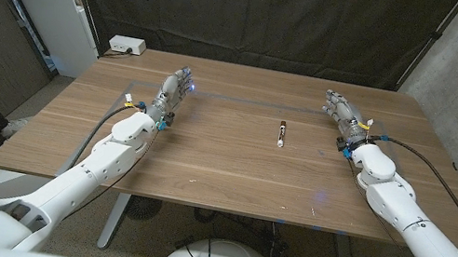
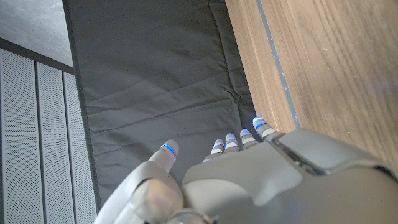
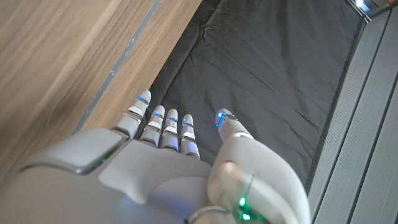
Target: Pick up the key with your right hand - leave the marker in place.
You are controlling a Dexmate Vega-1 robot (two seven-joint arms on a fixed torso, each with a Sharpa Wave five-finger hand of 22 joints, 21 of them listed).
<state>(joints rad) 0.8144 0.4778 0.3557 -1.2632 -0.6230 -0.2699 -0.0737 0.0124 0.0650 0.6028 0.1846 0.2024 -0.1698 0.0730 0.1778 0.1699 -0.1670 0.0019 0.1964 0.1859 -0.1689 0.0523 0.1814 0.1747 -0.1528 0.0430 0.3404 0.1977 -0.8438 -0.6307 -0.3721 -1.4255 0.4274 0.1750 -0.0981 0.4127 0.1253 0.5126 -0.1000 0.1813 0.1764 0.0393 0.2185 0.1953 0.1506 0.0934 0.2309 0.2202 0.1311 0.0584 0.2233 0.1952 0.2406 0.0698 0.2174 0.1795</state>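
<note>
No key can be made out; the one small thing on the counter (image 1: 205, 157) is a thin dark marker (image 1: 280, 134) near its middle. A key would likely be light, stiff, flat and slippery on wood, best pinched by its edges. The right hand (image 1: 345, 118) stands well right of the marker, fingers (image 3: 160, 127) straight, together, holding nothing; the left hand (image 1: 173, 92) well left, likewise.

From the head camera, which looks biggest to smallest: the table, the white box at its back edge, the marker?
1. Table, by far.
2. White box.
3. Marker, thinner; the box sits farther back, so that gap is unsure.
</note>
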